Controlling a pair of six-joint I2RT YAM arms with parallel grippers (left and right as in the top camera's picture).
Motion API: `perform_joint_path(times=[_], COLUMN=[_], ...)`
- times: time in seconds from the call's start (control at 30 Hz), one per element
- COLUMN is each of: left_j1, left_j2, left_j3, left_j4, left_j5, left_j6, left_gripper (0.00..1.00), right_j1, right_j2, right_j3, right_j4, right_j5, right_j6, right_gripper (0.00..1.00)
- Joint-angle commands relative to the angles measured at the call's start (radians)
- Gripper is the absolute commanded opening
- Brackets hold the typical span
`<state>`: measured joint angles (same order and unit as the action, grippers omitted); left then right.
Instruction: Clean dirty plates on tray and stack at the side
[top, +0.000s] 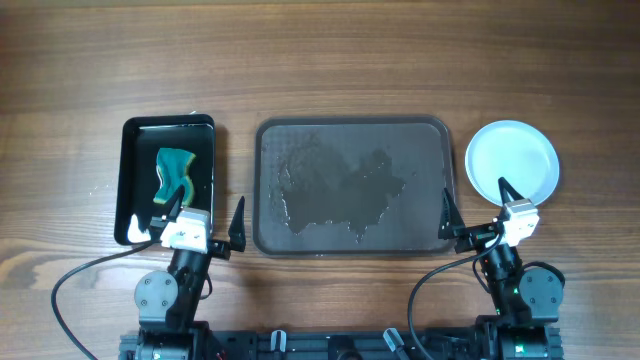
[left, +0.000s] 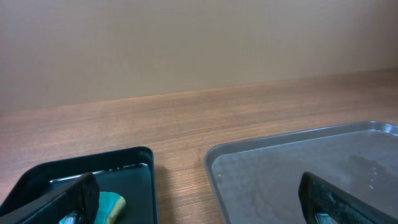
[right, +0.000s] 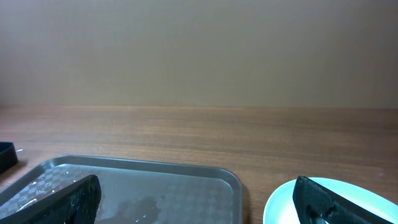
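Your dark grey tray (top: 405, 140) lies flat mid-table, its floor patched with a wet film; just right of it sit the plates (top: 512, 160), clean white, seemingly stacked, count unclear

tray (top: 352, 188): open, wet | right: plates (top: 512, 160) | left: black tray (top: 140, 170), sponge (top: 173, 175)

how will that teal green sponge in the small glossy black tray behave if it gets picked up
The teal green sponge lies bent and wavy, so it will probably squash and flop rather than hold shape. It looks light, though possibly soaked and drippy: the glossy black tray under it seems wet. Unlikely to roll or break.
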<state>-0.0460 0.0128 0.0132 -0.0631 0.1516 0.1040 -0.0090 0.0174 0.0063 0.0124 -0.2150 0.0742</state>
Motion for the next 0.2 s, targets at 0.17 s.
perform_joint_path(times=[0.17], left_j1=[-0.003], left_j2=[-0.007], left_j3=[-0.006], left_j4=[0.000], left_j5=[0.008], left_j6=[0.016], left_gripper=[1.00], right_j1=[0.006], right_j2=[-0.007], right_j3=[-0.001], right_j4=[0.003], right_j5=[0.012], right_j6=[0.007], right_gripper=[0.99])
